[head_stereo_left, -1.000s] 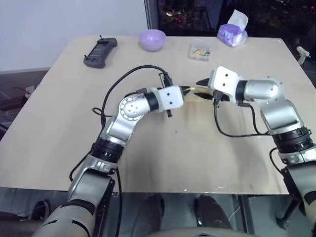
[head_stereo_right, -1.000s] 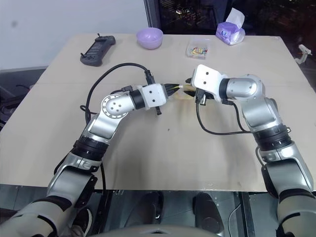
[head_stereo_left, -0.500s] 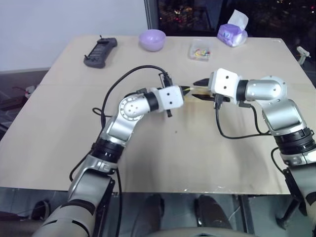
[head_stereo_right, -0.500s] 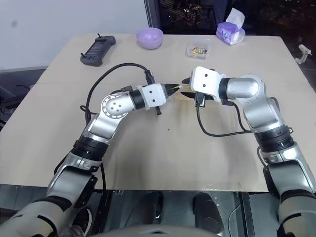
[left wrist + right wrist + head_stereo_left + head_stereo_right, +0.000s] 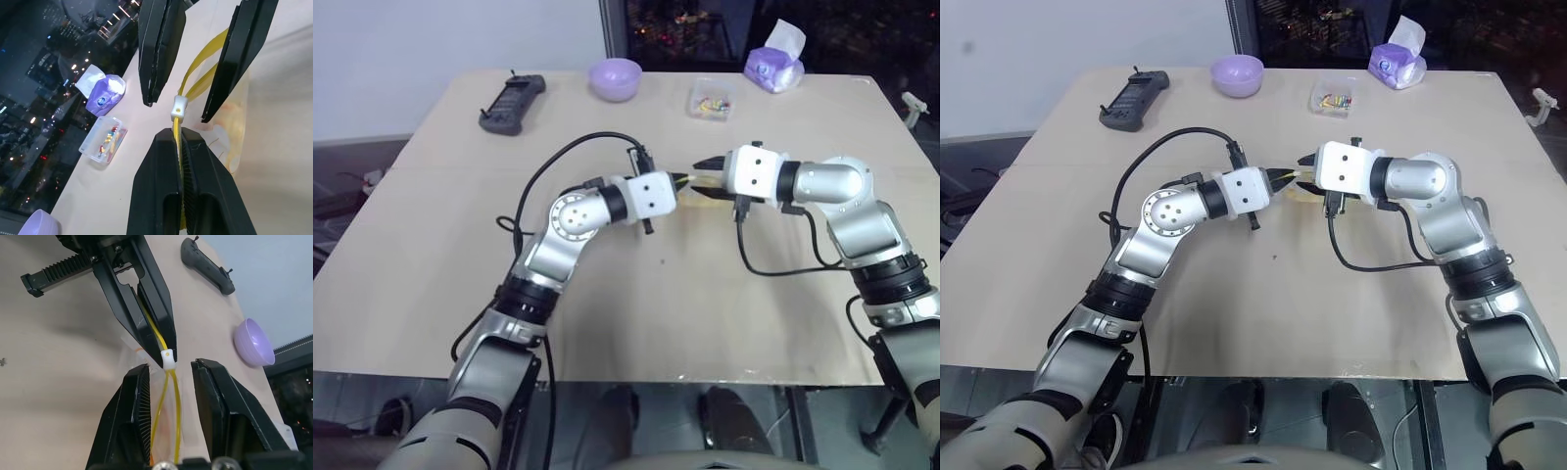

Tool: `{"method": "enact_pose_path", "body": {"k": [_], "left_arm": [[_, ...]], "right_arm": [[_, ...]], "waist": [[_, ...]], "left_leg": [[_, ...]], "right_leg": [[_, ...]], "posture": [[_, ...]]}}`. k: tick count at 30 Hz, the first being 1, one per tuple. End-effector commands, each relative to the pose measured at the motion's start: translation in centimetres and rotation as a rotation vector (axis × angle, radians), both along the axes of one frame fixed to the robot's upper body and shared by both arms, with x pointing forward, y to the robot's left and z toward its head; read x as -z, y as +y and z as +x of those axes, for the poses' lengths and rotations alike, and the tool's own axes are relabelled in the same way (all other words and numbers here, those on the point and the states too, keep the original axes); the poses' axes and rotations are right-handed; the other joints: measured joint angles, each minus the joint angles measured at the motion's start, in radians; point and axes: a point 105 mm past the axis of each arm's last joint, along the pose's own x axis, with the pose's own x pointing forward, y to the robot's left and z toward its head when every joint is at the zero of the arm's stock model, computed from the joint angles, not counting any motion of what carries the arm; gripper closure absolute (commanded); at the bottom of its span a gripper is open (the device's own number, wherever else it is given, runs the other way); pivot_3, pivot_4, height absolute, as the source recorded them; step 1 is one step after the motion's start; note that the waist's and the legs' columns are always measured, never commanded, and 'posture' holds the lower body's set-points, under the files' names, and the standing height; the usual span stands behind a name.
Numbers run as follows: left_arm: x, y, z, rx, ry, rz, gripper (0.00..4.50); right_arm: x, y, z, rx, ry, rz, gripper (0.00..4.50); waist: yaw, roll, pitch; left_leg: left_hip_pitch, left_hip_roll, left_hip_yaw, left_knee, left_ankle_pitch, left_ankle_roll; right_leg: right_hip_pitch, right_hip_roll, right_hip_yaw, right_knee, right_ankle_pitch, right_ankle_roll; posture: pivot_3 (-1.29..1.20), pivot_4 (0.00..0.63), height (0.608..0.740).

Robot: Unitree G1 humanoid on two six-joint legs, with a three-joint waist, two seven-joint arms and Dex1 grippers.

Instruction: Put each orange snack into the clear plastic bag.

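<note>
Left gripper (image 5: pixel 182 147) jaws are clamping the bag (image 5: pixel 230 132) zip strip; right gripper (image 5: pixel 168 377) jaws are standing open astride the slider, bowl (image 5: pixel 614 77) sitting at 12 o'clock on the worktop (image 5: pixel 636 304).

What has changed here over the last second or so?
The right gripper has turned at its wrist and now points a little closer to level; its fingers stand open either side of the bag's white slider. The left gripper stays shut on the yellow zip strip of the clear plastic bag. Bowl, box, tissues and remote have not moved.
</note>
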Motion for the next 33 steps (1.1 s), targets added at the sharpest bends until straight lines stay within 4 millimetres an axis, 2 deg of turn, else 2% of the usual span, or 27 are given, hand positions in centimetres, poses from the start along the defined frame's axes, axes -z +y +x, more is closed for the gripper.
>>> {"method": "enact_pose_path", "body": {"k": [1,2,5,7,21,33], "left_arm": [[-1.1,-0.4,-0.6,0.024,-0.045,-0.018,4.5],[-1.1,-0.4,-0.6,0.025,-0.045,-0.018,4.5],[-1.0,-0.5,-0.7,0.027,-0.043,-0.016,4.5],[-1.0,-0.5,-0.7,0.029,-0.042,-0.016,4.5],[-1.0,-0.2,-0.5,0.016,-0.042,-0.011,4.5],[-0.5,3.6,2.2,-0.172,-0.081,0.07,4.5]], "right_arm": [[-1.3,0.5,-0.4,-0.025,-0.055,0.009,3.0],[-1.3,0.5,-0.4,-0.026,-0.055,0.008,3.0],[-1.2,0.6,-0.4,-0.029,-0.054,0.008,3.68],[-1.2,0.7,-0.4,-0.029,-0.055,0.01,4.45],[-1.5,0.3,-0.1,-0.003,-0.057,0.018,4.45],[-1.8,-2.8,1.0,0.114,-0.063,0.015,4.45]], "waist": [[0.0,0.0,0.0],[0.0,0.0,0.0],[0.0,0.0,0.0],[0.0,0.0,0.0],[0.0,0.0,0.0],[0.0,0.0,0.0]], "left_leg": [[0.0,0.0,0.0,0.0,0.0,0.0],[0.0,0.0,0.0,0.0,0.0,0.0],[0.0,0.0,0.0,0.0,0.0,0.0],[0.0,0.0,0.0,0.0,0.0,0.0],[0.0,0.0,0.0,0.0,0.0,0.0],[0.0,0.0,0.0,0.0,0.0,0.0]], "right_leg": [[0.0,0.0,0.0,0.0,0.0,0.0],[0.0,0.0,0.0,0.0,0.0,0.0],[0.0,0.0,0.0,0.0,0.0,0.0],[0.0,0.0,0.0,0.0,0.0,0.0],[0.0,0.0,0.0,0.0,0.0,0.0],[0.0,0.0,0.0,0.0,0.0,0.0]], "posture": [[0.0,0.15,0.74],[0.0,0.15,0.74],[0.0,0.15,0.74],[0.0,0.15,0.74],[0.0,0.15,0.74],[0.0,0.15,0.74]]}}
